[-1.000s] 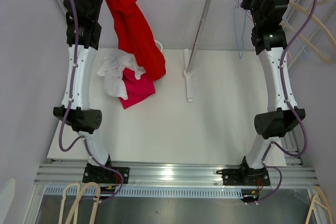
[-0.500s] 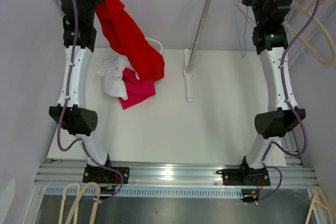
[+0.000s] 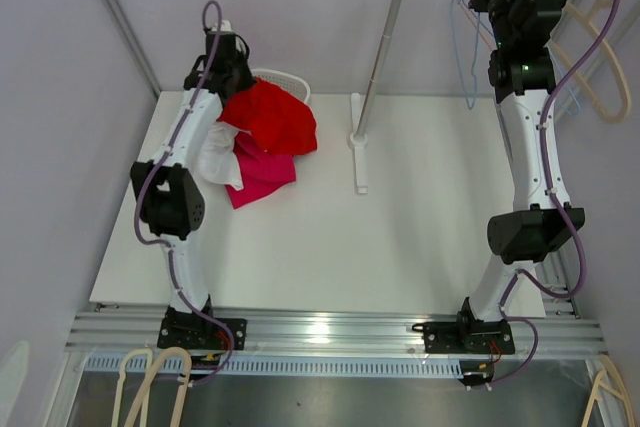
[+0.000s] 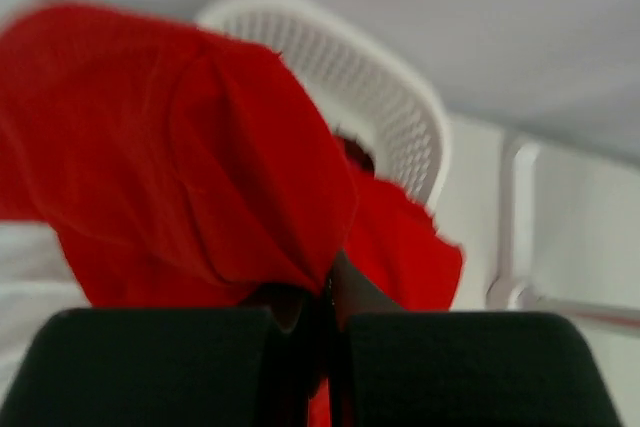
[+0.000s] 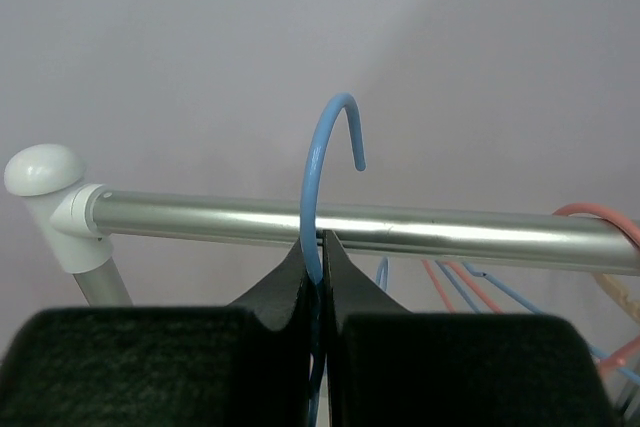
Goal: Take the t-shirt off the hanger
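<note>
The left arm has swung down from high by the wall, bringing the red t-shirt (image 3: 272, 119) onto the clothes pile (image 3: 245, 165) beside the white basket (image 4: 395, 112). The shirt sits bunched and creased, free of the blue hanger (image 5: 309, 172). The left gripper (image 4: 330, 292) is closed, pinching its fabric. The right gripper (image 5: 320, 252) clamps the hanger's hook at the rail (image 5: 450, 232).

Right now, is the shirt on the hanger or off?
Off: the left gripper holds the shirt bunched by the basket; the right gripper holds the bare hanger.
</note>
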Available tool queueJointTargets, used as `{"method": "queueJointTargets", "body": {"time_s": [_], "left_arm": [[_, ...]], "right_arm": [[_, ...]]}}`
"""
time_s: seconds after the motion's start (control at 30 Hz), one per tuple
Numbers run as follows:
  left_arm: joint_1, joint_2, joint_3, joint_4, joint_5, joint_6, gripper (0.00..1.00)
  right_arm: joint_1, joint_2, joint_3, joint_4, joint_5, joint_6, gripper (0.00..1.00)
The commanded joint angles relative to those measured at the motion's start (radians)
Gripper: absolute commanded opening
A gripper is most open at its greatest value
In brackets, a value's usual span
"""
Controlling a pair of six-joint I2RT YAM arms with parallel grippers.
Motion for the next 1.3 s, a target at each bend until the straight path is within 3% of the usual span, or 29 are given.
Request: {"method": "queueJointTargets", "body": {"time_s": [0.0, 0.1, 0.27, 0.4, 0.43, 0.47, 0.63, 0.73, 0.83, 1.17, 1.27], "left_arm": [[-0.051, 0.084, 0.029, -0.203, 0.072, -0.034, 0.01], [-0.080, 0.176, 0.042, -0.255, 0.112, -0.056, 0.01], [-0.036, 0.382, 0.268, -0.413, 0.213, -0.087, 0.01], [-0.013, 0.442, 0.271, -0.421, 0.293, -0.100, 0.01], [-0.008, 0.454, 0.271, -0.429, 0.292, -0.100, 0.03], [-0.007, 0.459, 0.268, -0.430, 0.289, -0.103, 0.15], [0.004, 0.408, 0.175, -0.386, 0.252, -0.116, 0.25], [0.004, 0.303, 0.069, -0.315, 0.203, -0.131, 0.43], [0.004, 0.175, -0.041, -0.259, 0.148, -0.142, 0.99], [-0.004, -0.158, -0.146, -0.211, 0.125, -0.153, 0.99], [-0.010, -0.227, -0.145, -0.209, 0.089, -0.140, 1.00]], "right_arm": [[-0.008, -0.003, 0.003, -0.006, -0.015, 0.026, 0.00], [-0.010, 0.018, 0.011, -0.008, -0.042, 0.016, 0.00], [-0.021, 0.009, -0.055, 0.087, -0.113, -0.009, 0.00], [-0.044, 0.006, -0.072, 0.147, -0.166, 0.031, 0.00], [-0.047, 0.011, -0.070, 0.150, -0.168, 0.034, 0.00], [-0.048, 0.014, -0.067, 0.145, -0.168, 0.036, 0.00], [-0.048, 0.018, -0.070, 0.130, -0.166, 0.049, 0.00], [-0.047, 0.005, -0.102, 0.125, -0.165, 0.054, 0.00], [-0.048, -0.025, -0.154, 0.141, -0.157, 0.054, 0.00], [-0.048, -0.051, -0.196, 0.127, -0.137, 0.043, 0.01], [-0.048, -0.055, -0.196, 0.125, -0.139, 0.045, 0.27]]}}
